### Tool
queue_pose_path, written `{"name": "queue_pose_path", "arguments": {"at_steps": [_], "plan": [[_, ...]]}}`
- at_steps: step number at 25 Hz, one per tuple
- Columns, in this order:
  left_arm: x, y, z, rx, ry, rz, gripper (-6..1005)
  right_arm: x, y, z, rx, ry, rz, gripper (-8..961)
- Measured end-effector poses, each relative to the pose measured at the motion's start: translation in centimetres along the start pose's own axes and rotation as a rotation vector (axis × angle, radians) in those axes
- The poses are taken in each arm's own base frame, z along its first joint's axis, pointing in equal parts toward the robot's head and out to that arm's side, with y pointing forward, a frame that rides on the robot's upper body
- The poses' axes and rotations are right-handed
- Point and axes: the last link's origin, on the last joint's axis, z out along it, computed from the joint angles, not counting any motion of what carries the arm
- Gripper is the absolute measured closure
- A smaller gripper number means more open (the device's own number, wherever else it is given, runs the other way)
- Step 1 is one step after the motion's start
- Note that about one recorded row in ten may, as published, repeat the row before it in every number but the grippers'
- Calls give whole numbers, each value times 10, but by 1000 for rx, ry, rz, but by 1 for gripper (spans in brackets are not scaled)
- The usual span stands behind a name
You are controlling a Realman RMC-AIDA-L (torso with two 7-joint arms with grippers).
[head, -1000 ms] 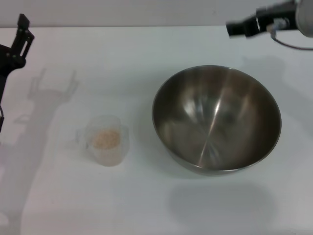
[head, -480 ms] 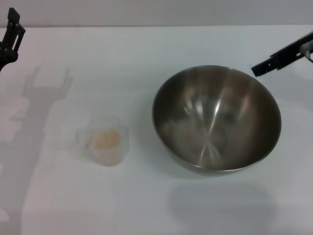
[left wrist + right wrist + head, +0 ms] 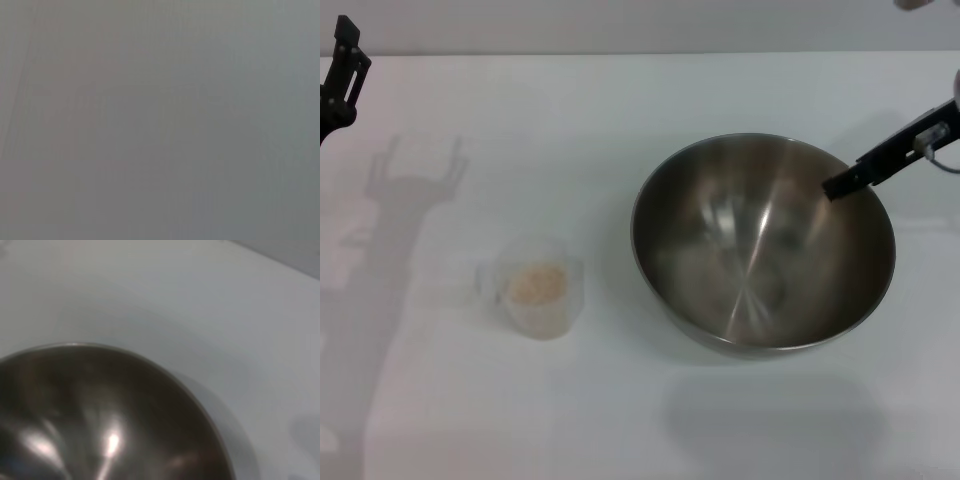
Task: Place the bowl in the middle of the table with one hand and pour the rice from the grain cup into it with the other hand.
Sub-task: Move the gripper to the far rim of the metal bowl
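The large steel bowl (image 3: 762, 245) stands right of the table's (image 3: 620, 400) middle, with nothing in it. It also fills the lower left of the right wrist view as the bowl (image 3: 100, 415). The small clear grain cup (image 3: 533, 285) stands upright to the bowl's left, a little heap of pale rice (image 3: 537, 284) in its bottom. My right gripper (image 3: 838, 186) reaches in from the right edge as a slanted black bar, its tip over the bowl's far right rim. My left gripper (image 3: 344, 62) hangs at the far left edge, well away from the cup. The left wrist view is plain grey.
White tabletop (image 3: 210, 305) surrounds the bowl and cup on all sides. The arms' shadows fall on the table's left and right sides. The table's far edge (image 3: 620, 53) runs along the top.
My right gripper has swung down from the far right corner to the bowl's far right rim. My left gripper drew back to the left edge, then stayed still. Bowl and cup have not moved.
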Motion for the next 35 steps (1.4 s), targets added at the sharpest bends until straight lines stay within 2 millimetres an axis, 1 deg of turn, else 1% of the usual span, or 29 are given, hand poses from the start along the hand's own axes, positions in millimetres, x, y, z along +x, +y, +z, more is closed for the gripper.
{"name": "queue_pose_path", "arguments": {"at_steps": [5, 9, 21, 26, 35], "plan": [[0, 0, 0, 0, -1, 0, 199, 1, 0, 14, -23, 21, -2, 273], [0, 0, 0, 1, -3, 0, 200, 1, 2, 21, -42, 43, 1, 275], [-4, -3, -2, 8, -25, 5, 203, 0, 3, 21, -49, 45, 5, 749], [-4, -3, -2, 8, -25, 5, 205, 0, 1, 20, -45, 33, 11, 907], [-3, 0, 0, 4, -18, -4, 207, -5, -3, 4, -92, -79, -7, 923]]}}
